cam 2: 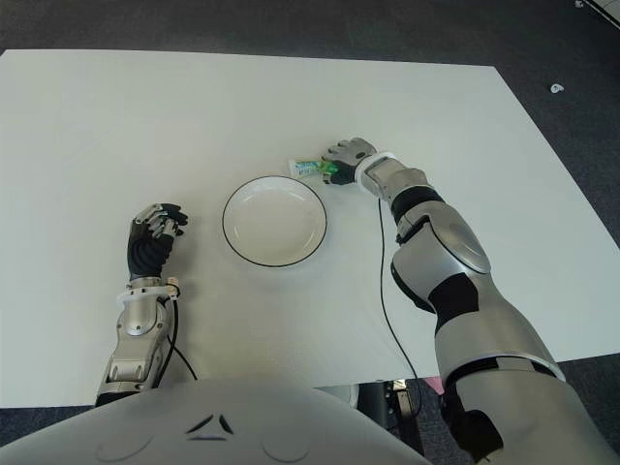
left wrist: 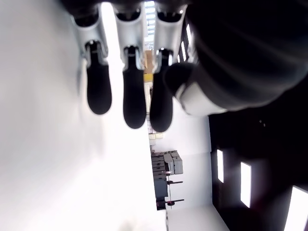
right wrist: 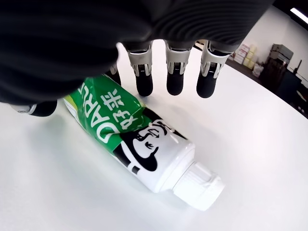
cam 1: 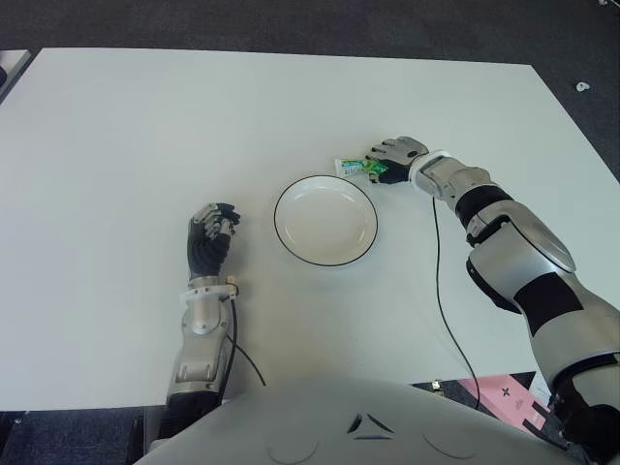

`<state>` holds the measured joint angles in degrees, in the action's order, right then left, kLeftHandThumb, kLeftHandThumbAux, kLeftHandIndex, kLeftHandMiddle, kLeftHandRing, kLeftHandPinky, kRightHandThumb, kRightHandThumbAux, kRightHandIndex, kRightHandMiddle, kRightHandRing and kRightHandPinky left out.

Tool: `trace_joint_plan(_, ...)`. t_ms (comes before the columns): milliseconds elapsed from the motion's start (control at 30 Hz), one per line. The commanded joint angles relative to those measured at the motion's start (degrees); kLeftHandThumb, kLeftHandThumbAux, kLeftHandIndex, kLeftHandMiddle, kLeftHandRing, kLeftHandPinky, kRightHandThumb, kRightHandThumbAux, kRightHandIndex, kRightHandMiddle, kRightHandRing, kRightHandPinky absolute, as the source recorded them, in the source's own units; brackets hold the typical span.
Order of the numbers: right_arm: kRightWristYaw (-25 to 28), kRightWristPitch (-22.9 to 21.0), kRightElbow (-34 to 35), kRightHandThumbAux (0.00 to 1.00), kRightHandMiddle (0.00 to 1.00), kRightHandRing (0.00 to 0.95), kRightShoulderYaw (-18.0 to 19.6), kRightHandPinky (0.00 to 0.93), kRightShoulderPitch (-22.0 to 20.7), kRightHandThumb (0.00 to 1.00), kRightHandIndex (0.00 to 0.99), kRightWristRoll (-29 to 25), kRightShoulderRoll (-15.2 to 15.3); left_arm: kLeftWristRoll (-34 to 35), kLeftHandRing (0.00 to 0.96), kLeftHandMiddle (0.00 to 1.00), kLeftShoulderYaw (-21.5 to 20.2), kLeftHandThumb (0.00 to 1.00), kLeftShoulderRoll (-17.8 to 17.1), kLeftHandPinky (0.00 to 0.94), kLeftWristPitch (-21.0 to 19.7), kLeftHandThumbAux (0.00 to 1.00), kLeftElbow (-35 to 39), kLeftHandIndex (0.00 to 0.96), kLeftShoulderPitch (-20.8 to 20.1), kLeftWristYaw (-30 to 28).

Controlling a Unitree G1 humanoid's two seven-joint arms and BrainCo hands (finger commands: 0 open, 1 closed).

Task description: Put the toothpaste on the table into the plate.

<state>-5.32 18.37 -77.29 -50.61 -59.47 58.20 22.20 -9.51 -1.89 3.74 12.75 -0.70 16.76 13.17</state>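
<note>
Toothpaste (right wrist: 139, 144) lies on the worktop (cam 1: 116, 136) at the plate's (cam 1: 325, 260) one o'clock, under the right hand's (cam 1: 387, 160) loosely spread, empty fingers; light, squashy tube, best pinched mid-body.

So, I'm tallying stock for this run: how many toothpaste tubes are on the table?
1. The toothpaste tube lies on the table just beyond the plate's far right rim, under the right hand, whose fingers aren't closed on it.

One toothpaste tube (right wrist: 144, 144), one plate (cam 1: 325, 221), both on one white table (cam 1: 116, 145). Tube just beyond the plate rim. Two robot hands: left (cam 1: 210, 239), right (cam 1: 392, 158).
</note>
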Motion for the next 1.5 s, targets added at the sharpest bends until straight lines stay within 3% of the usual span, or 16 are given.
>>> trace_joint_plan(33,2.5,-2.2,-1.8,0.051,0.000,0.000,-1.4,0.000,5.9,0.603,0.000,1.1,-1.0,0.7,0.494,0.498,-0.6,0.708,0.9,0.494,-2.1,0.724,-2.0,0.427,2.2,0.9)
trace_joint_plan(500,-3.2,-9.1,-2.9,0.083,0.000,0.000,0.4,0.000,11.1,0.597,0.000,-0.7,-2.5,1.1,0.509,0.509,-1.0,0.709,0.9,0.529,-1.7,0.724,-2.0,0.428,2.6,0.9)
trace_joint_plan(567,-4.6,-9.8,-2.8,0.106,0.000,0.000,1.7,0.000,11.9,0.600,0.000,-2.1,-2.6,1.0,0.510,0.509,-1.0,0.709,0.8,0.525,-1.7,0.724,-2.0,0.428,2.6,1.0)
trace_joint_plan(633,-6.9,-10.7,-2.8,0.205,0.000,0.000,3.0,0.016,13.3,0.624,0.000,-3.3,-2.7,1.0,0.507,0.508,-1.1,0.710,0.9,0.518,-1.5,0.724,-2.1,0.428,2.6,1.1)
trace_joint_plan(800,-10.7,-11.6,-2.8,0.346,0.147,0.202,4.1,0.208,14.3,0.700,0.050,-4.3,-3.3,0.9,0.507,0.508,-1.3,0.710,0.8,0.524,-1.0,0.724,-2.3,0.428,2.6,1.2)
trace_joint_plan(900,-12.6,-12.3,-2.9,0.391,0.291,0.343,4.5,0.346,14.7,0.747,0.191,-4.5,-3.5,0.9,0.506,0.507,-1.3,0.710,0.8,0.517,-0.7,0.724,-2.4,0.428,2.6,1.3)
trace_joint_plan(933,-13.2,-12.4,-2.9,0.409,0.368,0.413,4.6,0.401,14.8,0.770,0.278,-4.7,-3.6,0.9,0.505,0.506,-1.4,0.710,0.9,0.516,-0.7,0.724,-2.5,0.428,2.6,1.4)
trace_joint_plan(1033,-14.7,-12.4,-2.8,0.444,0.486,0.517,5.8,0.482,15.0,0.816,0.412,-5.7,-3.7,0.9,0.505,0.505,-1.5,0.710,0.9,0.517,-1.0,0.723,-2.4,0.428,2.5,1.4)
trace_joint_plan(1133,-15.3,-12.3,-2.8,0.599,0.488,0.557,6.5,0.511,15.2,0.835,0.407,-6.2,-3.8,0.9,0.505,0.504,-1.6,0.711,0.9,0.518,-1.1,0.723,-2.4,0.428,2.5,1.4)
trace_joint_plan(1200,-15.6,-12.1,-2.7,0.631,0.484,0.548,7.7,0.541,15.4,0.876,0.398,-7.1,-4.0,0.9,0.505,0.505,-1.6,0.711,1.0,0.518,-1.0,0.723,-2.4,0.428,2.5,1.4)
trace_joint_plan(1500,-16.2,-12.1,-2.6,0.664,0.493,0.571,10.0,0.732,16.0,0.943,0.358,-8.7,-4.4,1.2,0.509,0.511,-1.8,0.711,1.1,0.522,-0.6,0.723,-2.7,0.428,2.3,1.6)
